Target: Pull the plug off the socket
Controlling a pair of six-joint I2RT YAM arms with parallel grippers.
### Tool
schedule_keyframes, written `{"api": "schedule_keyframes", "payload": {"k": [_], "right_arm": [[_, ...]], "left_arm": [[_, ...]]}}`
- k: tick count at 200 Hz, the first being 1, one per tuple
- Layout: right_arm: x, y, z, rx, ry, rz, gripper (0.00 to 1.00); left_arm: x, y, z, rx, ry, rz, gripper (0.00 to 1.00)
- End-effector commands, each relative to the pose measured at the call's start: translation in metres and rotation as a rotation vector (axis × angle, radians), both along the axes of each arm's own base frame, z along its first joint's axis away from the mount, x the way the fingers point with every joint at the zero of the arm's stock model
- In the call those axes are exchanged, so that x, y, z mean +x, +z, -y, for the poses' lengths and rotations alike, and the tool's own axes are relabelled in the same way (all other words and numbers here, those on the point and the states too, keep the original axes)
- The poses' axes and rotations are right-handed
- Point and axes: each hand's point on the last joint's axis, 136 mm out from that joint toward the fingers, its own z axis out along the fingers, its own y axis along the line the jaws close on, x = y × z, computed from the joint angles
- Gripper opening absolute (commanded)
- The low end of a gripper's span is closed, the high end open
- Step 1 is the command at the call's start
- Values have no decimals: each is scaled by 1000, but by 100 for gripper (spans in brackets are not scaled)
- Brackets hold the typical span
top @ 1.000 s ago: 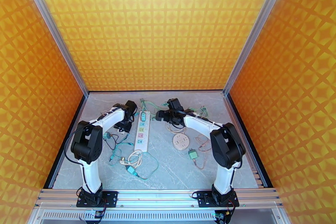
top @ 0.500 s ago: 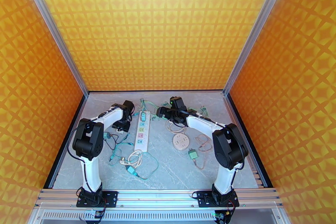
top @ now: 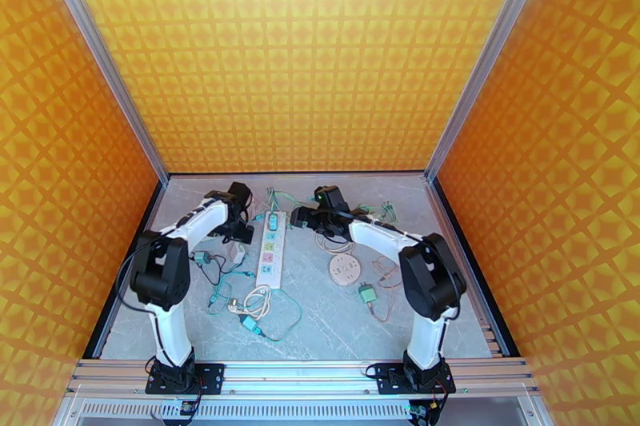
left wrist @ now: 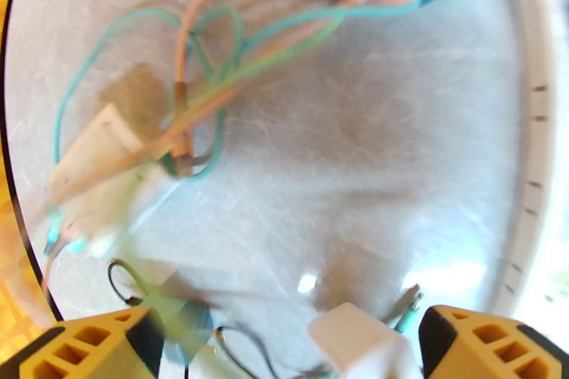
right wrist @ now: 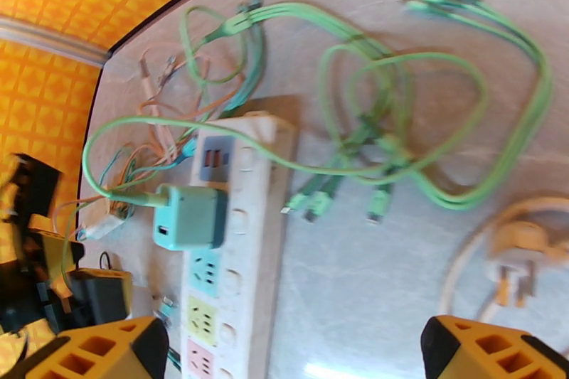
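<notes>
Bright, even light fills the sharp top view, leaving soft shadows on the grey marbled tabletop (top: 344, 324). Motion blur smears the left wrist view, streaking the tangled orange and green cables (left wrist: 235, 67), and glare whitens the long white power strip (left wrist: 548, 124) at right. The right wrist view is clearer but bends at its edges.

Round beige disc (top: 344, 268) flat on marbled grey bench (top: 336, 324). Loose green cables (right wrist: 387, 142) tangled toward back. Orange patterned walls (top: 296, 60) around.

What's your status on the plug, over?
Both open: left gripper over a loose white plug, right gripper empty beside the power strip. Teal plug seated in strip, not grasped. Green cables tangled beside it.
</notes>
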Motion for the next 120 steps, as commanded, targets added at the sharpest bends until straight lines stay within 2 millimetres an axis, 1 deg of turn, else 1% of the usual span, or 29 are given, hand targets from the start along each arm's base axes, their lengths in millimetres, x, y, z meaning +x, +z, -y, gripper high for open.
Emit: {"api": "schedule_keyframes", "payload": {"k": [1, 13, 26, 35, 37, 40, 48, 61, 71, 81, 91, 120], "right_arm": [[-4, -3, -16, 12, 58, -22, 99], [-6, -5, -23, 25, 76, -26, 99], [-7, -9, -29, 42, 89, -39, 98], [-7, -13, -32, 59, 90, -55, 95], [-8, -13, -33, 64, 91, -59, 94], [-7, -14, -35, 74, 94, -61, 93], [-7, -17, -37, 89, 93, -74, 90], [-8, -21, -43, 117, 104, -93, 82], [-8, -23, -46, 133, 107, -104, 78], [-8, -26, -48, 141, 105, -115, 71], [-7, -30, -49, 146, 99, -122, 66], [-1, -36, -54, 169, 88, -137, 55]], "left_arm": [[2, 36, 14, -122, 39, 79, 99], [4, 46, 20, -166, 47, 116, 97], [5, 55, 31, -228, 43, 153, 93], [8, 65, 38, -263, 40, 190, 91], [5, 60, 38, -264, 41, 179, 90], [4, 59, 40, -270, 43, 183, 90], [5, 62, 45, -295, 40, 205, 87], [5, 64, 55, -332, 23, 225, 84], [6, 63, 61, -349, 15, 235, 81], [6, 61, 70, -376, -1, 237, 78], [6, 56, 79, -401, -17, 233, 74], [15, 39, 103, -423, -51, 235, 66]]}}
